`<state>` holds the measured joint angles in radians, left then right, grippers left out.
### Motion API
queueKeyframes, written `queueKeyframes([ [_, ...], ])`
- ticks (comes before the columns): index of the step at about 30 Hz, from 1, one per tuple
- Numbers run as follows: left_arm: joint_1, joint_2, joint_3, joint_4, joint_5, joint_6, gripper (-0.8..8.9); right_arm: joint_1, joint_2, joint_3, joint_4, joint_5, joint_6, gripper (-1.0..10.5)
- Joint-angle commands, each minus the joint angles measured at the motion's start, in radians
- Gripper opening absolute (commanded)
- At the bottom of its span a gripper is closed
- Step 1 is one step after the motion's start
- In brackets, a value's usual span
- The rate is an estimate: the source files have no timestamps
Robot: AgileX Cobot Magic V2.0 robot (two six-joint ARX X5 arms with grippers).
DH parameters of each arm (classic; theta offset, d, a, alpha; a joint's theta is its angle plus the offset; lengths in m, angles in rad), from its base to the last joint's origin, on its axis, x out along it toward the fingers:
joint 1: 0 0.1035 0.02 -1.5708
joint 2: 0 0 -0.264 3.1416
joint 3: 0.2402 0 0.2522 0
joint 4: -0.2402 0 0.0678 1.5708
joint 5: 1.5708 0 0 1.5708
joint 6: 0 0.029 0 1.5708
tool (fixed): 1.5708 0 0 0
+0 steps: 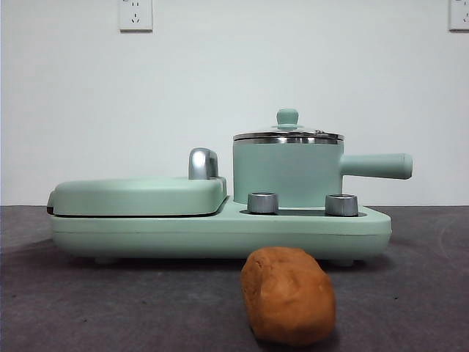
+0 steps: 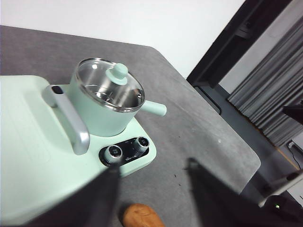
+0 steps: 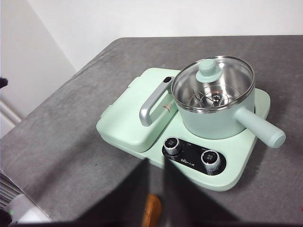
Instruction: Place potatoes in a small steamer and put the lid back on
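The potato (image 1: 288, 295) lies on the counter (image 1: 410, 293) just before the cooker (image 1: 220, 231). On the cooker stands the steamer (image 1: 286, 172), lid (image 1: 287, 134) on. Left claw (image 2: 154, 189) apart; right claw (image 3: 155, 189) nearly together.

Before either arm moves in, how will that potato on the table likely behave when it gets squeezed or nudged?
The potato looks oblong and rounded, lying on its side on the grey table, so a sideways nudge would probably roll it. Its skin looks dull and dimpled, so it is likely not slippery. It keeps a firm, full shape, so it probably stays stiff in a pincer.
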<state>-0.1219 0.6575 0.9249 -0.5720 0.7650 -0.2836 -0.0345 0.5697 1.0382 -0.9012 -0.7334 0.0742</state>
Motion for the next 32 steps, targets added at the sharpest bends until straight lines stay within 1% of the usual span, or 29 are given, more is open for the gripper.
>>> queueKeyframes([
  [1, -0.014, 0.029, 0.034, 0.012, 0.008, 0.014, 4.08, 0.000, 0.005, 0.021, 0.002, -0.004, -0.010, 2.8],
  [2, -0.021, 0.039, 0.040, 0.012, 0.008, 0.014, 4.42, 0.000, 0.004, 0.021, 0.000, -0.004, -0.007, 3.3],
  [4, -0.031, 0.061, 0.052, 0.012, 0.007, 0.014, 4.76, 0.000, 0.004, 0.021, -0.004, -0.003, -0.007, 4.1],
  [6, -0.041, 0.084, 0.065, 0.012, 0.007, 0.017, 4.78, 0.000, 0.005, 0.021, -0.004, -0.004, -0.004, 4.5],
  [9, -0.063, 0.127, 0.092, 0.013, 0.006, 0.034, 4.87, 0.003, 0.005, 0.021, -0.004, -0.012, -0.002, 4.5],
  [12, -0.090, 0.178, 0.122, 0.016, 0.002, 0.043, 5.33, 0.008, 0.005, 0.021, -0.005, -0.012, 0.005, 4.6],
  [16, -0.130, 0.258, 0.170, 0.015, -0.010, 0.092, 5.33, 0.015, 0.005, 0.021, -0.005, -0.014, 0.019, 4.6],
  [21, -0.192, 0.370, 0.243, 0.010, -0.067, 0.119, 5.33, 0.016, 0.014, 0.021, -0.005, -0.027, 0.032, 4.7],
  [22, -0.204, 0.394, 0.261, 0.010, -0.071, 0.119, 5.33, 0.016, 0.019, 0.021, -0.005, -0.030, 0.032, 4.9],
  [25, -0.242, 0.465, 0.314, 0.010, -0.102, 0.125, 5.32, 0.016, 0.031, 0.021, -0.006, -0.053, 0.054, 5.0],
  [32, -0.349, 0.631, 0.442, 0.008, -0.208, 0.204, 5.32, 0.020, 0.052, 0.021, -0.009, -0.056, 0.057, 5.0],
])
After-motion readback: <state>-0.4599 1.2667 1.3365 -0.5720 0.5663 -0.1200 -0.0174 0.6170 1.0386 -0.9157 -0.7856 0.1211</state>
